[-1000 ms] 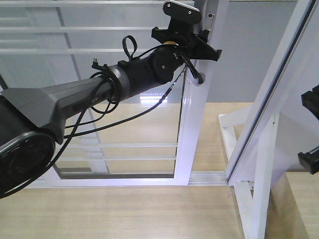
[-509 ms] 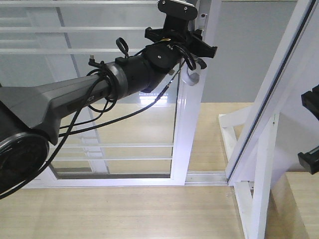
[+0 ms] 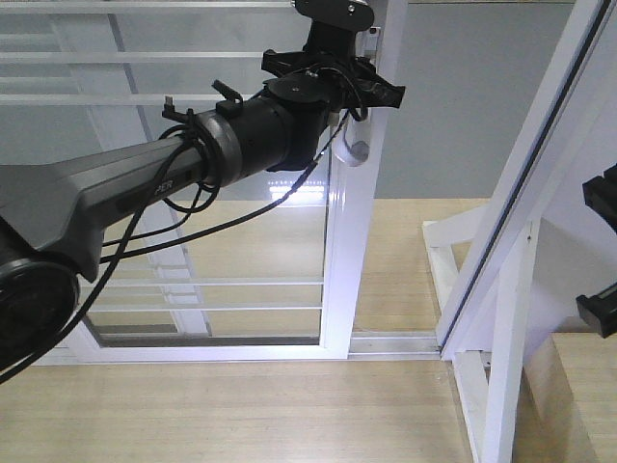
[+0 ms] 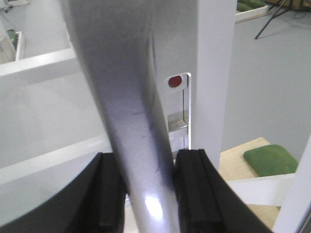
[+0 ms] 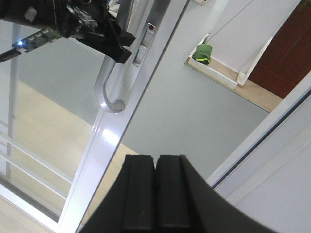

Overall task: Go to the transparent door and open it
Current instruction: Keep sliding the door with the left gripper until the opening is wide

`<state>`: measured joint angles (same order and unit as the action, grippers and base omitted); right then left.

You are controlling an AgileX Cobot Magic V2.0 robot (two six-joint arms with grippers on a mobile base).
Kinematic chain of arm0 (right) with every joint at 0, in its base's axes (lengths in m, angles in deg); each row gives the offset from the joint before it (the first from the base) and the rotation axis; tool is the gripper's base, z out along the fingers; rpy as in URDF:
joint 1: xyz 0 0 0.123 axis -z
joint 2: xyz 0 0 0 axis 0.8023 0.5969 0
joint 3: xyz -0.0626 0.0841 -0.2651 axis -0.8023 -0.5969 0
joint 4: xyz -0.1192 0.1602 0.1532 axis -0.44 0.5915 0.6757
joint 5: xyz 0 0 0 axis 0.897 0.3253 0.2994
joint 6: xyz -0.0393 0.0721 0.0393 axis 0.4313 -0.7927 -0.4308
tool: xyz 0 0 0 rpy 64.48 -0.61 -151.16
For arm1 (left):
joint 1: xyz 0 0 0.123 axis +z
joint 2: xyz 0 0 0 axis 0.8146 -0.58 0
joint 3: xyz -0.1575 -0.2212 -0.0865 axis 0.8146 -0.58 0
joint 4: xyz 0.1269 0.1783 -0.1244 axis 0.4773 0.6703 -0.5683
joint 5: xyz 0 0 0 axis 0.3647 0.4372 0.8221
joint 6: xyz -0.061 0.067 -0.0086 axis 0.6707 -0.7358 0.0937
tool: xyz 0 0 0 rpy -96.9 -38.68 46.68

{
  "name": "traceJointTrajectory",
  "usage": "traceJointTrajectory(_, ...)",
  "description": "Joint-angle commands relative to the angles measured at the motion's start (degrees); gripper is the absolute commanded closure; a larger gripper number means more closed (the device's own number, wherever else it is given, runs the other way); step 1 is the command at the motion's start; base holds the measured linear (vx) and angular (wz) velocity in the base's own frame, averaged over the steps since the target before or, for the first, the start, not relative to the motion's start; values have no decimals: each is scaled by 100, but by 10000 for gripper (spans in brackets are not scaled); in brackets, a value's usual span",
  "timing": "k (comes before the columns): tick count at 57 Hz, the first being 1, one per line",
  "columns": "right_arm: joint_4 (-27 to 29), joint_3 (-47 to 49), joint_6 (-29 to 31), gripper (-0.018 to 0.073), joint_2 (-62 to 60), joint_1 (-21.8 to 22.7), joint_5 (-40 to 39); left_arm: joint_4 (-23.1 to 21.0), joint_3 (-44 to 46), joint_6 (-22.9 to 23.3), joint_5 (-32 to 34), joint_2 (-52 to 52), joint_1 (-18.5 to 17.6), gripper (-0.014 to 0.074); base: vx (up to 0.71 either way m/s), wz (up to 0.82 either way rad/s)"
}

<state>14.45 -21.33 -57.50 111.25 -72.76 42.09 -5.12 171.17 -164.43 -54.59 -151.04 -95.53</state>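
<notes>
Left pincer (image 4: 150, 194) clenched on grey bar handle (image 4: 131, 121), arm (image 3: 145, 183) stretched from lower left to top centre of front view. Transparent door (image 3: 260, 256) sits centre-left, stile (image 3: 339, 280) well apart from slanted post (image 3: 521, 193) at right: looks partly open, more travel to go. Right pincer (image 5: 155, 194) closed, empty, idle at right edge.

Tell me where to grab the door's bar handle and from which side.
Grip the straight middle of the grey bar handle, above its hooked lower end. Come from the front, facing the glass, with the fingers on either side of it. The bar runs upright and bows off the white stile, leaving room behind it. The left gripper is shut on it this way.
</notes>
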Motion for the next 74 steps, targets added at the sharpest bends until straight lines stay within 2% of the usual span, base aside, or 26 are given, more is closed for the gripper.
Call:
traceJointTrajectory(1,-47,168,-1,565,4,25,-466,160,248,-410,1198,599,107,596,0,0)
traceJointTrajectory(9,-47,168,-1,565,4,25,-466,5,248,-747,1350,632,125,596,0,0)
traceJointTrajectory(28,-47,168,-1,565,4,25,-466,-977,248,-1676,1464,838,362,596,0,0)
traceJointTrajectory(42,-33,168,-6,565,4,25,-466,-978,248,-2000,1623,997,425,596,0,0)
traceJointTrajectory(60,-27,168,-17,565,4,25,-466,-978,242,-2115,1873,1062,494,596,0,0)
traceJointTrajectory(74,19,168,-22,565,4,25,-468,-978,242,-2438,2053,1062,582,596,0,0)
